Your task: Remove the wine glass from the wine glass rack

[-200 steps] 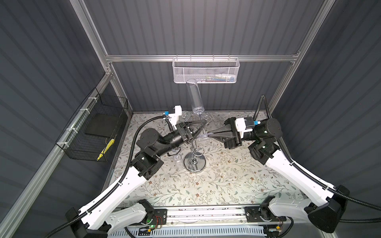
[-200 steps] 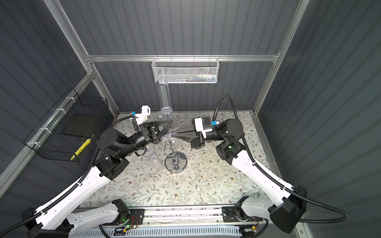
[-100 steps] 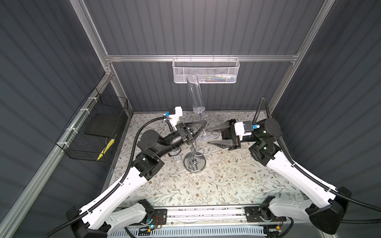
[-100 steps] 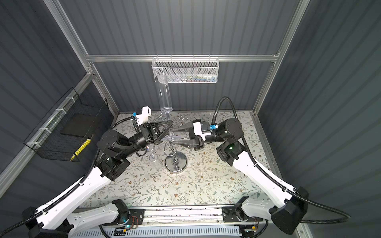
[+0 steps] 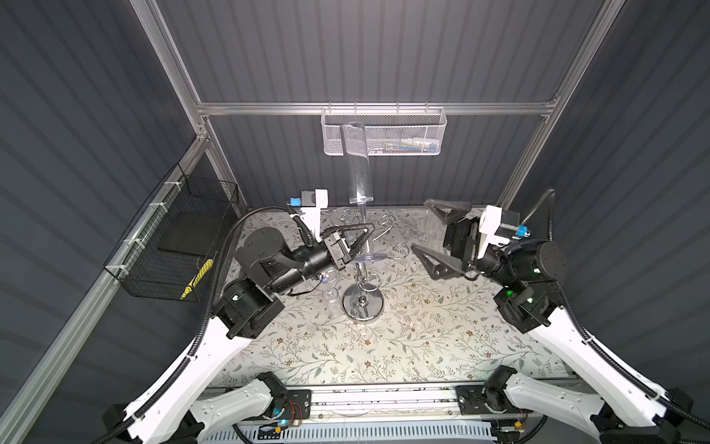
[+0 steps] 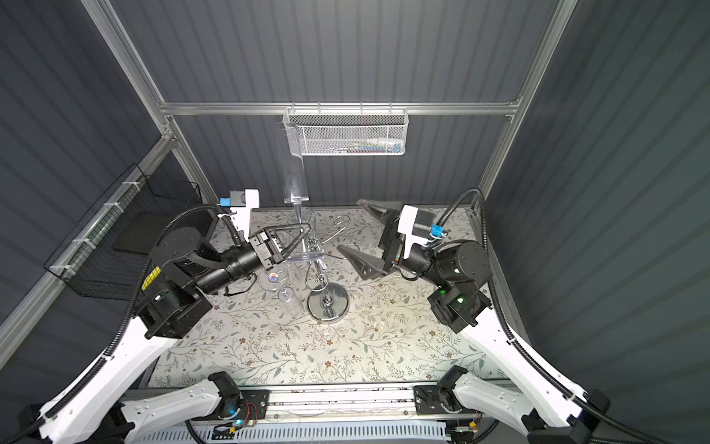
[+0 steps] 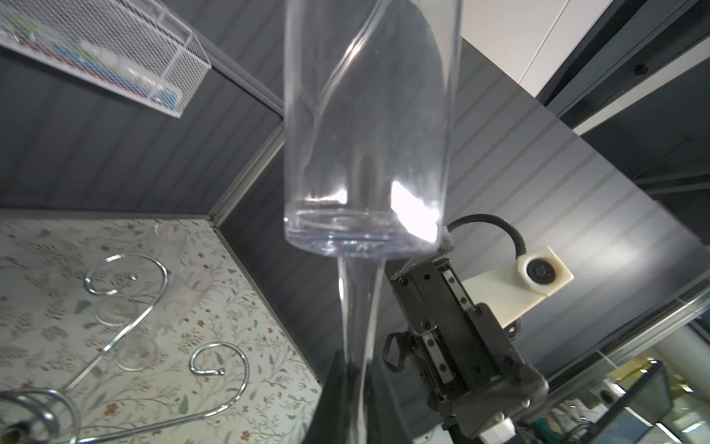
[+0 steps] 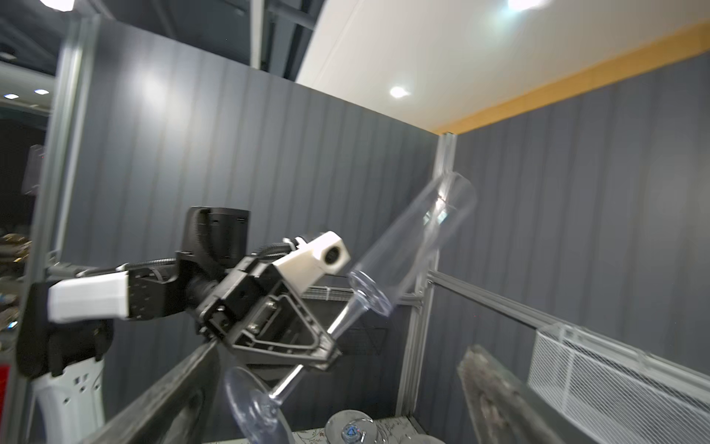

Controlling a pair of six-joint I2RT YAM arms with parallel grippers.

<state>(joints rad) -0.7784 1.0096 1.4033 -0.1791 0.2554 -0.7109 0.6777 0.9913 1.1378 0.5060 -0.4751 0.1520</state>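
A tall clear wine glass [image 5: 357,165] [image 6: 294,165] stands bowl-up in the air, and my left gripper [image 5: 369,230] [image 6: 305,230] is shut on its thin stem. In the left wrist view the bowl [image 7: 365,134] fills the middle and the stem runs down between the left gripper [image 7: 357,384] jaws. The glass's foot [image 5: 370,257] hangs near the top of the chrome wine glass rack [image 5: 363,303] [image 6: 328,303]. My right gripper [image 5: 420,224] [image 6: 349,224] is wide open to the right of the rack, holding nothing. In the right wrist view the glass [image 8: 415,246] is tilted.
Other clear glasses [image 5: 330,284] [image 6: 286,296] hang upside down on the rack's left side. A white mesh basket [image 5: 384,130] hangs on the back rail, just behind the raised bowl. A black wire basket [image 5: 173,238] is on the left wall. A floral cloth [image 5: 384,346] covers the table.
My right gripper has gone from shut to wide open and drawn back to the right, away from the glass. My left gripper has raised the glass, so its bowl now overlaps the white basket.
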